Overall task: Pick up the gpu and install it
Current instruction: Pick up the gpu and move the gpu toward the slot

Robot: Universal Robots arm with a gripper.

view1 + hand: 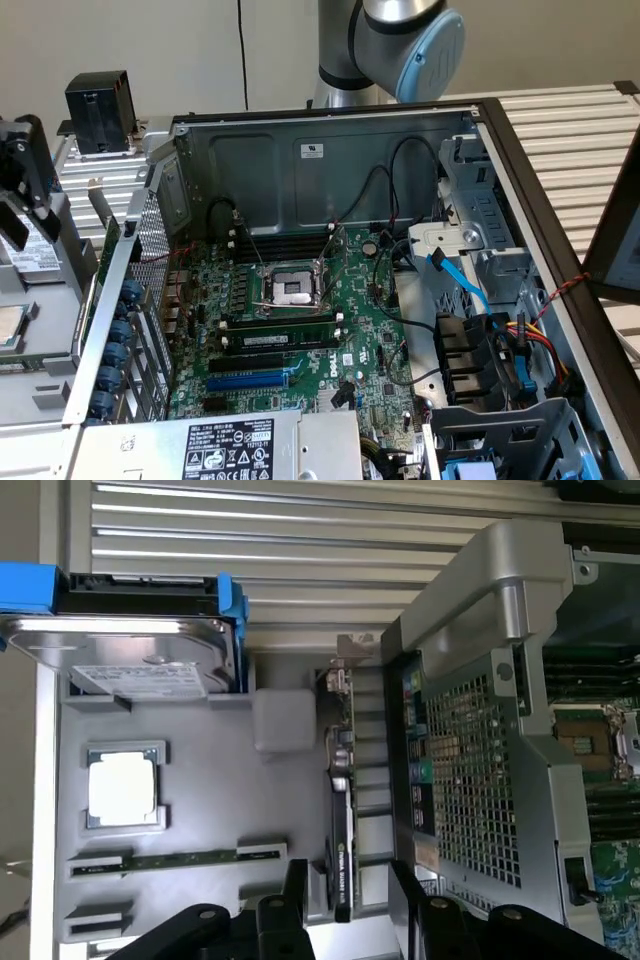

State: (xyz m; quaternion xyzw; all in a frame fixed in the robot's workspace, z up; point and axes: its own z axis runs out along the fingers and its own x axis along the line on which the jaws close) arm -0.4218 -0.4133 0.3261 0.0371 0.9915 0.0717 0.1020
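The gpu [340, 810] stands on edge in a slot of the grey parts tray [200, 810]. It is a thin green card with a black block on one face and a silver bracket [345, 650] at its far end. My gripper [350, 898] is open above the card's near end. One black finger [296, 892] is on each side of the card, and neither touches it. In the exterior view the gripper [30, 220] hangs at the far left, outside the open computer case [330, 150]. The large green motherboard [300, 330] lies inside the case.
The tray also holds a hard drive in a blue carrier [130, 660], a processor chip [122, 785] and a thin memory stick [180, 858]. The case's perforated metal wall [470, 770] rises right beside the gpu's slot. A black box [100, 110] sits behind the tray.
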